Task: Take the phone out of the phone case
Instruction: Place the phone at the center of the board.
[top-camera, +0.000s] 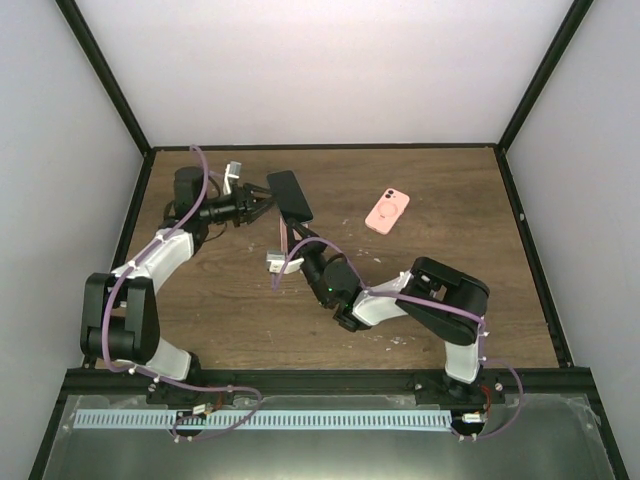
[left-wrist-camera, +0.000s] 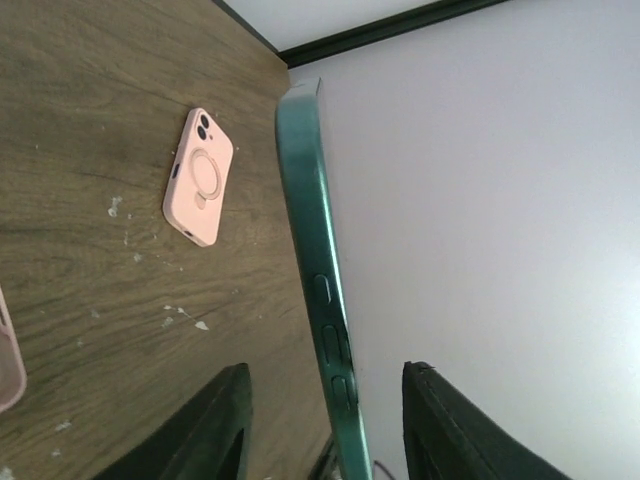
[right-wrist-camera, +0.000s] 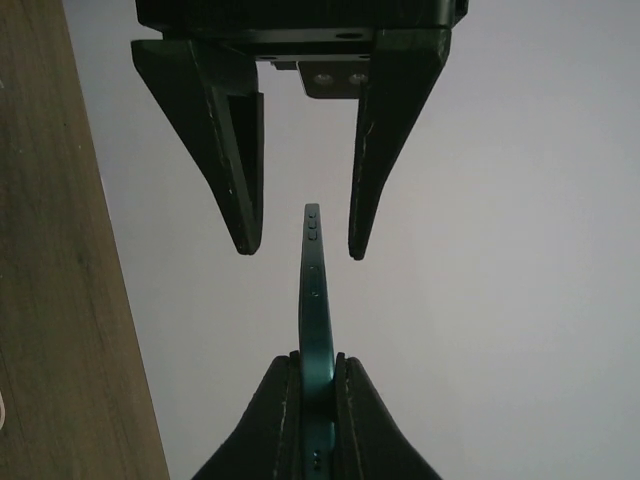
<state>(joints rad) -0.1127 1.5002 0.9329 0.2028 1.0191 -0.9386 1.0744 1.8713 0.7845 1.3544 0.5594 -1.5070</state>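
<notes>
My right gripper (top-camera: 297, 232) is shut on the lower end of a dark teal phone (top-camera: 290, 196) and holds it above the table. In the right wrist view the phone (right-wrist-camera: 314, 290) stands edge-on between my closed fingertips (right-wrist-camera: 288, 385). My left gripper (top-camera: 268, 203) is open. Its fingers (right-wrist-camera: 238, 150) straddle the phone's far end with a gap on each side. In the left wrist view the phone's edge (left-wrist-camera: 322, 270), with its side buttons, runs between the open fingers (left-wrist-camera: 215, 420). A pink phone case (top-camera: 387, 211) lies flat, back up, on the table to the right; it also shows in the left wrist view (left-wrist-camera: 198, 177).
The wooden table (top-camera: 403, 256) is enclosed by white walls with a black frame. A white clip (top-camera: 276, 264) sits on the right arm's cable. A pale pink edge (left-wrist-camera: 6, 350) shows at the left border of the left wrist view. White flecks (left-wrist-camera: 185, 318) dot the wood.
</notes>
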